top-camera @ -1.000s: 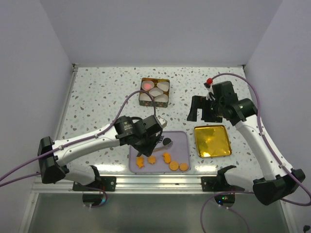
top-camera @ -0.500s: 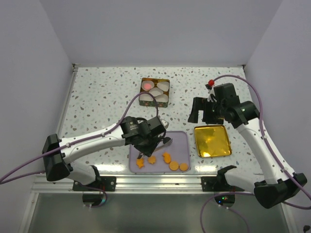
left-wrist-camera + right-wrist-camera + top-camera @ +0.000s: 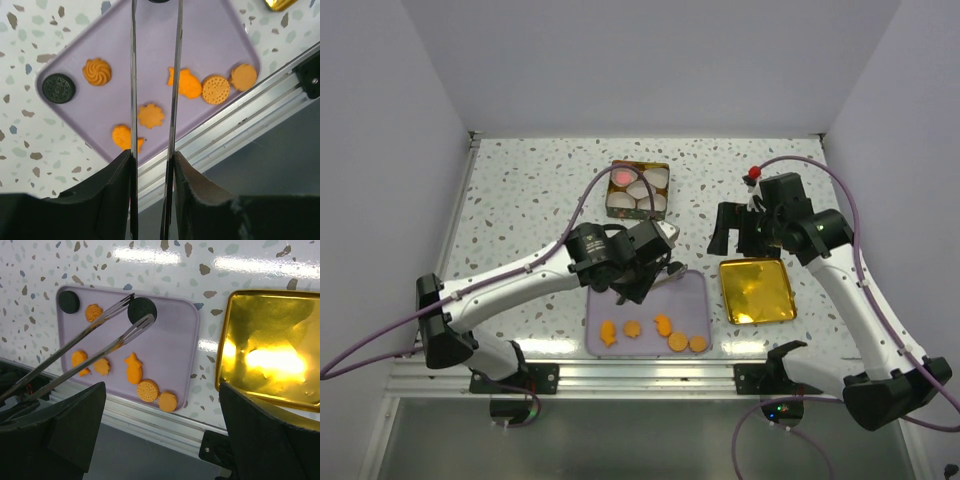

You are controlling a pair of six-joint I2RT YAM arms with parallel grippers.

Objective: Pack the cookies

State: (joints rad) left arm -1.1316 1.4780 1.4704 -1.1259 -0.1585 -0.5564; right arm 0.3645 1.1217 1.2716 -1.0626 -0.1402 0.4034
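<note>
My left gripper is shut on metal tongs, and the tong tips pinch a black round cookie above the purple tray. A second black cookie and an orange swirl cookie lie at one end of the tray. Several orange cookies lie along its near edge, including a fish shape and rounds. A pink cookie sits in the box of white paper cups. My right gripper is open and empty, hovering beyond the gold lid.
The gold lid lies upside down right of the tray; it also shows in the right wrist view. The aluminium rail runs along the table's near edge. Cables loop from both arms.
My left arm has moved away from the near edge, carrying the tongs and the black cookie from the tray's middle toward its far edge. The right arm has hardly moved.
</note>
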